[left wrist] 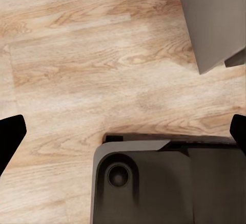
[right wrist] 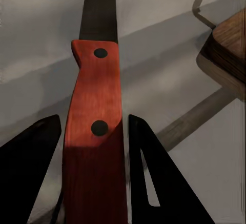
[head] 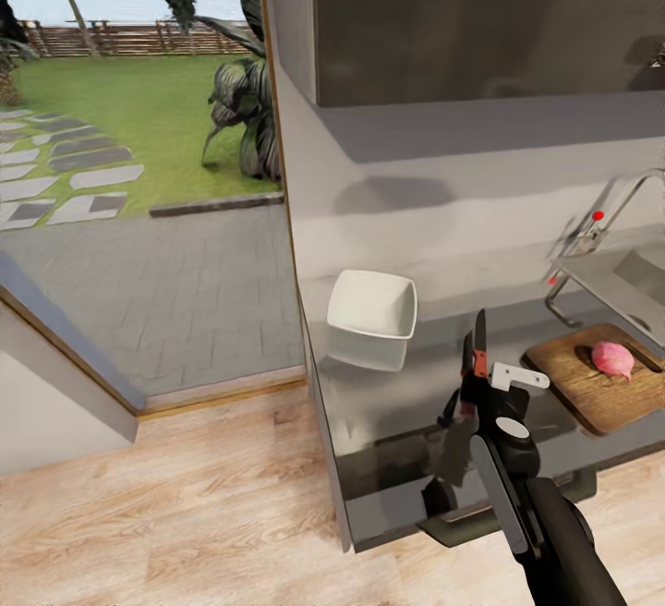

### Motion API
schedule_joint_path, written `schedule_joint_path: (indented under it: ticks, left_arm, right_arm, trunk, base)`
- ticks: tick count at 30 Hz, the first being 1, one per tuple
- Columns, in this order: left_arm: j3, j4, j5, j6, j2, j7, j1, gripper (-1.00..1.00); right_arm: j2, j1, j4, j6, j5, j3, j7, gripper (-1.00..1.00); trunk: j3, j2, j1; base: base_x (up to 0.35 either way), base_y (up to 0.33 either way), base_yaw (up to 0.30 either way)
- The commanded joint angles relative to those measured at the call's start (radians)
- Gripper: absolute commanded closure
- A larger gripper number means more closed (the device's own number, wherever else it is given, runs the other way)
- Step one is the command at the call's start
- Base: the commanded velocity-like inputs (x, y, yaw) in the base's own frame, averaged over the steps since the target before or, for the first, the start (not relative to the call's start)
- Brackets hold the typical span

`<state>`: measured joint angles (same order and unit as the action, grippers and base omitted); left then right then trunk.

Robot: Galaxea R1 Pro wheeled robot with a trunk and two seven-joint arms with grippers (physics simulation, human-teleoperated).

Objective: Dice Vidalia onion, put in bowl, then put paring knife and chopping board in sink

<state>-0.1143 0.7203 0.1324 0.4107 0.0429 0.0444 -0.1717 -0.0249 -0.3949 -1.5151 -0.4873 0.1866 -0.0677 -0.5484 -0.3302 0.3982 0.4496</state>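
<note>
My right end effector (head: 473,382) is clamped on the paring knife (head: 480,345), its reddish handle between the fingers and the blade pointing up and away over the grey counter (head: 388,403). My left end effector (left wrist: 123,131) hangs spread wide and empty above the wooden floor (left wrist: 77,55). As I judge it, the onion (head: 612,358) is out of the sink (head: 628,278) and sits whole on the chopping board (head: 591,384), so dicing, filling the white bowl (head: 373,305) and returning both tools remain. Beyond, glass looks onto a paved garden.
</note>
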Motion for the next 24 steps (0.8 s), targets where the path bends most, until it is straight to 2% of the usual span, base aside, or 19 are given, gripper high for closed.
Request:
schedule_joint_path:
  ticks: [1,9,24]
  left_arm:
    - [-0.007,0.001,0.010,0.002,0.002,0.005,0.000,-1.00]
    - [-0.007,0.001,0.010,0.002,0.002,0.005,0.000,-1.00]
    - [-0.007,0.001,0.010,0.002,0.002,0.005,0.000,-1.00]
  right_arm:
    - [-0.001,-0.001,-0.001,-0.004,0.008,-0.003,-0.010,1.00]
    - [-0.001,-0.001,-0.002,-0.003,0.008,-0.003,-0.009,1.00]
    - [-0.001,-0.001,-0.004,-0.002,0.008,-0.006,-0.009,1.00]
  trunk:
    - [0.000,0.002,0.000]
    - [0.013,0.002,0.000]
    - [0.037,0.002,0.000]
  base:
    - [-0.142,0.000,0.000]
    - [-0.261,0.000,0.000]
    - [-0.016,0.000,0.000]
